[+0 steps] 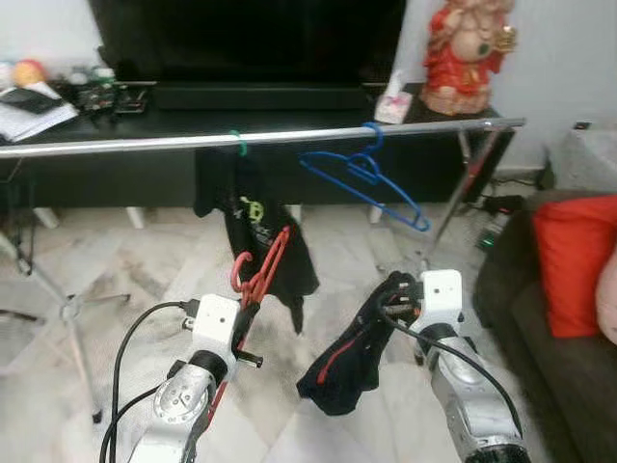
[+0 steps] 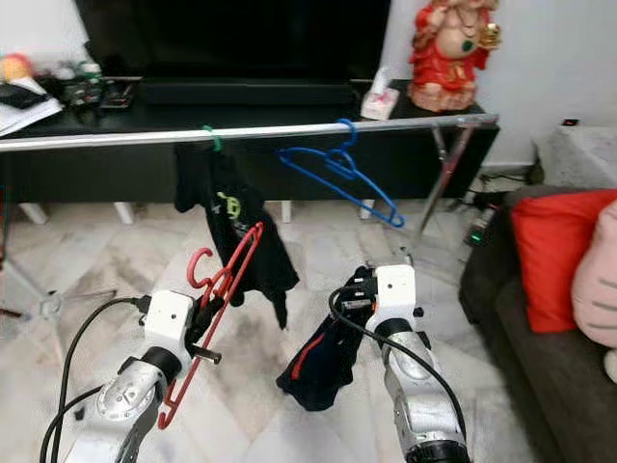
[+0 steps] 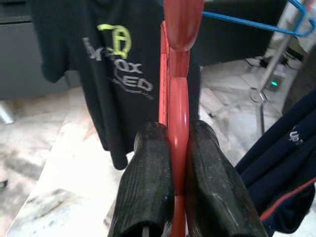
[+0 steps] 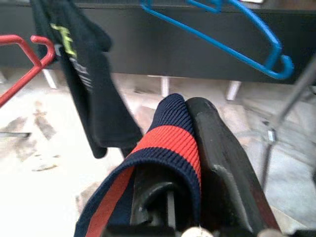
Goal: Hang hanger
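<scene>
My left gripper [image 1: 253, 313] is shut on a red plastic hanger [image 1: 260, 272], held upright below the silver rail [image 1: 260, 139]; its fingers [image 3: 148, 187] pinch the hanger's stem [image 3: 177, 113]. My right gripper [image 1: 395, 299] is shut on a dark navy garment with a red stripe [image 1: 347, 362], which droops toward the floor; the ribbed collar [image 4: 170, 136] lies over one finger. On the rail hang a black T-shirt [image 1: 246, 217] on a green hook and a bare blue hanger [image 1: 371, 183].
A black TV cabinet [image 1: 289, 116] stands behind the rail, with a red statue [image 1: 468, 53] on it. The rail's slanted leg [image 1: 458, 198] is at the right. A dark sofa with a red cushion [image 1: 576, 260] sits on the right. Marble floor lies below.
</scene>
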Motion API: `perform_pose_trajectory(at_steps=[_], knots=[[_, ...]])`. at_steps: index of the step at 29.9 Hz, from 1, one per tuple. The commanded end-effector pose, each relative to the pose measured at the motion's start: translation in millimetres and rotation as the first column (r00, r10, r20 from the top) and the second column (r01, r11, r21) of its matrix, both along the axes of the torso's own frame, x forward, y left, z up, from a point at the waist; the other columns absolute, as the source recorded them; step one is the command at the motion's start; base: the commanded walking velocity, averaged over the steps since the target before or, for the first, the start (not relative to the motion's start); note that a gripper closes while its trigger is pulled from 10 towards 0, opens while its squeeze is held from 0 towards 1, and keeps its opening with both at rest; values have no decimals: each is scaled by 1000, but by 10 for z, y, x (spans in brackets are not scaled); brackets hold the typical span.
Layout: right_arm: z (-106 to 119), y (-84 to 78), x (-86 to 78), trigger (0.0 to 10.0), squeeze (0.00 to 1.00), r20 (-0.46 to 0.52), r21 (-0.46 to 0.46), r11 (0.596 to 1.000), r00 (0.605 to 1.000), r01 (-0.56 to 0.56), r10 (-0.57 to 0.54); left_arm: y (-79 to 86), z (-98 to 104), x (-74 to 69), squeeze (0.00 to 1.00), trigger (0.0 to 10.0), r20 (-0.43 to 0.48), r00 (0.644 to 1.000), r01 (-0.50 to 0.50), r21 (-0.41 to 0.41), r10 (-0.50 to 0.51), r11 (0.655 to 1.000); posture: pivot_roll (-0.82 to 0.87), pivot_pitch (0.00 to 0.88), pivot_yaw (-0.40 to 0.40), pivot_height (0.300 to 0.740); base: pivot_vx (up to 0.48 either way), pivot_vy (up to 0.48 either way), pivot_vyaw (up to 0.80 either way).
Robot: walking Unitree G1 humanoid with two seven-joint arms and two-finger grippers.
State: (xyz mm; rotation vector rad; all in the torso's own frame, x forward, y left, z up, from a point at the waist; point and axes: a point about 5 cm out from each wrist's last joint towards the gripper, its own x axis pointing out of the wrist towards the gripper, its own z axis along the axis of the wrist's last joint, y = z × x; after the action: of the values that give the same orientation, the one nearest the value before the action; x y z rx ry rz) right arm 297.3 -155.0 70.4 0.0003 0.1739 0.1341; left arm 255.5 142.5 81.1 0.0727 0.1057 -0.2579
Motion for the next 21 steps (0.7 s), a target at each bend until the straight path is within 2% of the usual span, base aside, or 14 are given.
perform_pose_trajectory(at_steps=[1,3,8,15,21], knots=[[59,-17,43,10000,0,24,7,1000,1000,8,-8,-23,29,6,0,10000,14,1000,2,-12,-2,1000,17,0,-38,740,-322,0,0],[57,-18,45,10000,0,22,8,1000,1000,6,-6,-24,28,9,0,10000,13,1000,-2,-14,2,1000,17,0,-38,740,-326,0,0],[59,-16,47,10000,0,25,7,1000,1000,0,0,-24,23,8,0,10000,12,1000,-8,-17,8,1000,17,0,-38,740,-308,0,-701],[68,-5,53,10000,0,34,7,1000,999,1,-1,-33,31,17,0,10000,14,1000,-4,-21,4,1000,18,0,-37,740,-291,0,0],[65,-7,54,10000,0,32,15,1000,999,8,-9,-35,37,21,0,10000,15,1000,-2,-17,3,1000,20,0,-37,740,-292,243,0]])
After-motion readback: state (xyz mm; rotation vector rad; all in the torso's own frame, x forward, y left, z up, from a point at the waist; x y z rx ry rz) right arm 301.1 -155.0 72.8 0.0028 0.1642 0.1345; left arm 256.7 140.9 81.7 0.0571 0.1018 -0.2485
